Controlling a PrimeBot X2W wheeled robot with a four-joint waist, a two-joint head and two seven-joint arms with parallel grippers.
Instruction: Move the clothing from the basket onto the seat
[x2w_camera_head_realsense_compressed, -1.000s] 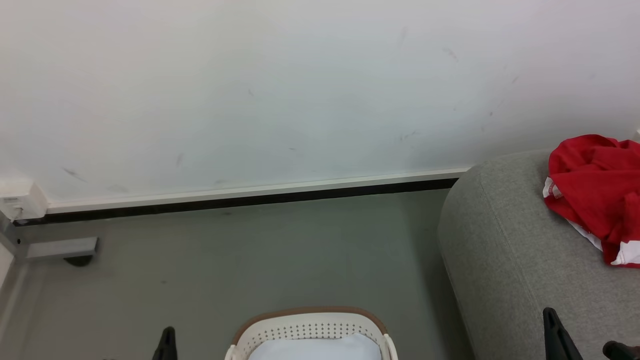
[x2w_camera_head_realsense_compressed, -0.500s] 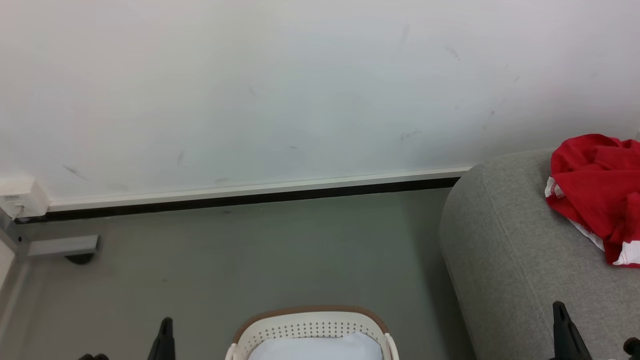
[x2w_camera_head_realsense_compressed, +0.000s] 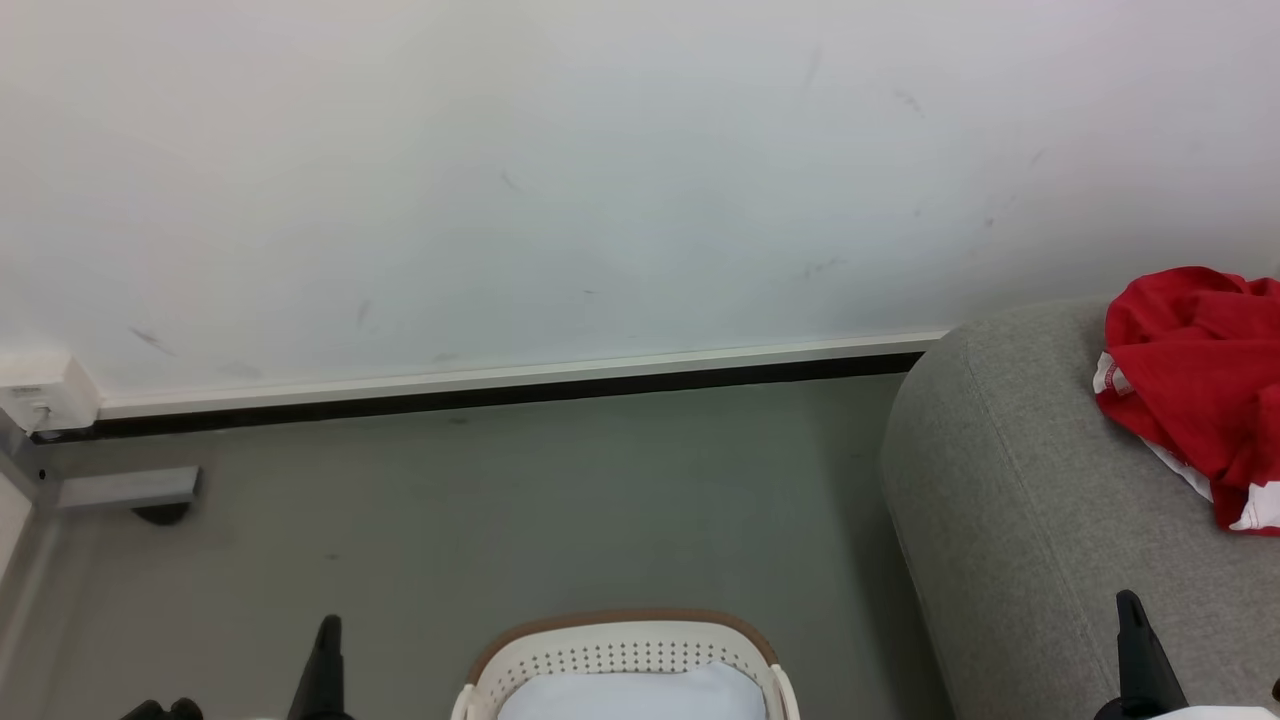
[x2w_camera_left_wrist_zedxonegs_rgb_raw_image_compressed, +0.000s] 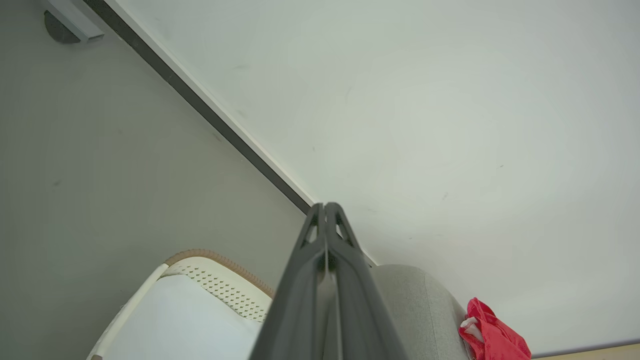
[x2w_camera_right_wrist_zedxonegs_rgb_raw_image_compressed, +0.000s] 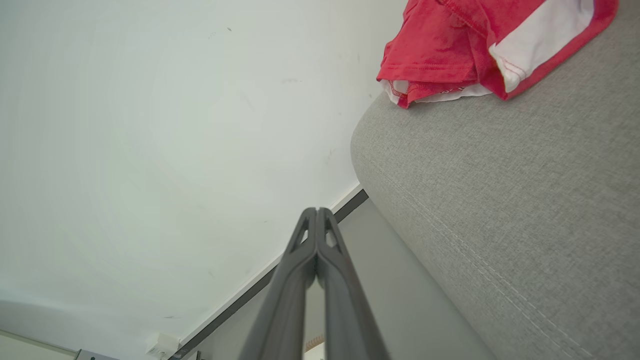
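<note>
The red clothing (x2w_camera_head_realsense_compressed: 1190, 390) lies bunched on the grey seat (x2w_camera_head_realsense_compressed: 1010, 520), near its back edge by the wall and well apart from the basket (x2w_camera_head_realsense_compressed: 620, 650) on the floor. The visible part of the basket holds just a plain white cloth (x2w_camera_head_realsense_compressed: 625, 695). Its near half is cut off at the bottom of the head view, so I cannot tell whether another garment is left inside. The left gripper (x2w_camera_head_realsense_compressed: 327, 640) is beside the basket and the right gripper (x2w_camera_head_realsense_compressed: 1132, 615) is over the seat's front. Each has its two fingers pressed together on nothing. This looks like the pause after a drop-off, perhaps the task's end. A next move would call for looking down into the basket, then spreading one gripper's fingers before reaching in.
</note>
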